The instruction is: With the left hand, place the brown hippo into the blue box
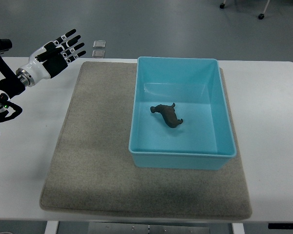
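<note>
the hippo (167, 116) lies on the floor of the blue box (180, 154), which sits on the mat (93, 161). my left hand (56, 52) hovers at the table's (268, 122) far-left corner, fingers spread, holding nothing.

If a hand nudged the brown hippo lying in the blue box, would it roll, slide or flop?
The brown hippo looks like a small, rigid moulded figure, so probably light and stiff. Its irregular shape should slide on the blue box floor rather than roll.

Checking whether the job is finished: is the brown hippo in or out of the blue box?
In. The hippo lies on the floor of the blue box, inside its walls.
</note>
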Robot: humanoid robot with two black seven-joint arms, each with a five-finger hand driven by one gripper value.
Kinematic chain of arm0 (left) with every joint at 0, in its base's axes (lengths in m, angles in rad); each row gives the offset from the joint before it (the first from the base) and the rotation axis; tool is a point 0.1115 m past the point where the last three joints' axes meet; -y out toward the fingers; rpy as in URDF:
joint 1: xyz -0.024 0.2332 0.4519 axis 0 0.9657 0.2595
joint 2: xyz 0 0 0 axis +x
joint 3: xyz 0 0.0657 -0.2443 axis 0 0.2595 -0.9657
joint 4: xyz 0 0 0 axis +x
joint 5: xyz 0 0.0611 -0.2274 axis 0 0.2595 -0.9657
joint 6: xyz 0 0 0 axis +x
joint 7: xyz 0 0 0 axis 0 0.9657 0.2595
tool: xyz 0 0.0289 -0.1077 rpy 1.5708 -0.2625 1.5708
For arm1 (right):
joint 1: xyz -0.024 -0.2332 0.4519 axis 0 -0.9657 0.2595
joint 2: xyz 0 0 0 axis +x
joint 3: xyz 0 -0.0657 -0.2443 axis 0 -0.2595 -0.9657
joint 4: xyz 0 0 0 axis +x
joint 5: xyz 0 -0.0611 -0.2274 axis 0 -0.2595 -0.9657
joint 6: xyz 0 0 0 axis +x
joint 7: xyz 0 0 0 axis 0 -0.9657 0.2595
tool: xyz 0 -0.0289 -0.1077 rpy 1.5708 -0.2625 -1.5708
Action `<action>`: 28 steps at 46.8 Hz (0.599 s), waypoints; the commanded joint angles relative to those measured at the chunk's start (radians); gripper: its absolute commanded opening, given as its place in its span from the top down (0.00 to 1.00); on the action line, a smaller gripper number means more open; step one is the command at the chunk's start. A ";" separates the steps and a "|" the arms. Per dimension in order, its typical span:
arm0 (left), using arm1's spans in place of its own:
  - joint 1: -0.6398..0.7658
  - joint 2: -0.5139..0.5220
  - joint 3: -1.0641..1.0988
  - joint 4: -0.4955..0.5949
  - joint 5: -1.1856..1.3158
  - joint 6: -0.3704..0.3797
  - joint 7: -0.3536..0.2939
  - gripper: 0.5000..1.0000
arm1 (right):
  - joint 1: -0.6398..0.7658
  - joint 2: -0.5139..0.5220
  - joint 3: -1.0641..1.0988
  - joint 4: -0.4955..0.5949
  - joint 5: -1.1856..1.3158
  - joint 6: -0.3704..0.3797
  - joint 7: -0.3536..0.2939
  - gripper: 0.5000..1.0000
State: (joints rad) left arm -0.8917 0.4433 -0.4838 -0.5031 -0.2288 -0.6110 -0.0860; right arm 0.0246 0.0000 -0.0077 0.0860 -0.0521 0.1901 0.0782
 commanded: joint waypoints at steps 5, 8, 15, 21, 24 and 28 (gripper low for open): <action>-0.004 0.000 -0.001 0.000 -0.001 0.000 0.002 0.00 | 0.000 0.000 0.000 0.000 0.000 0.000 0.000 0.13; -0.004 0.000 -0.001 -0.002 -0.001 0.000 0.002 0.00 | 0.000 0.000 0.000 0.000 0.000 0.000 0.000 0.13; -0.006 -0.002 -0.001 -0.002 -0.001 0.000 0.002 0.00 | 0.000 0.000 0.000 0.000 0.000 0.000 0.000 0.13; -0.006 -0.002 -0.001 -0.002 -0.001 0.000 0.002 0.00 | 0.000 0.000 0.000 0.000 0.000 0.000 0.000 0.13; -0.007 -0.002 -0.001 -0.002 -0.001 0.000 0.002 0.00 | 0.000 0.000 0.000 0.000 0.000 0.000 0.000 0.13; -0.009 -0.002 -0.001 -0.002 -0.001 0.000 0.002 0.00 | 0.000 0.000 0.000 0.000 0.000 0.000 0.000 0.13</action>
State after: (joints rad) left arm -0.8989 0.4417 -0.4847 -0.5048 -0.2301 -0.6107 -0.0843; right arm 0.0246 0.0000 -0.0077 0.0861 -0.0521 0.1901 0.0782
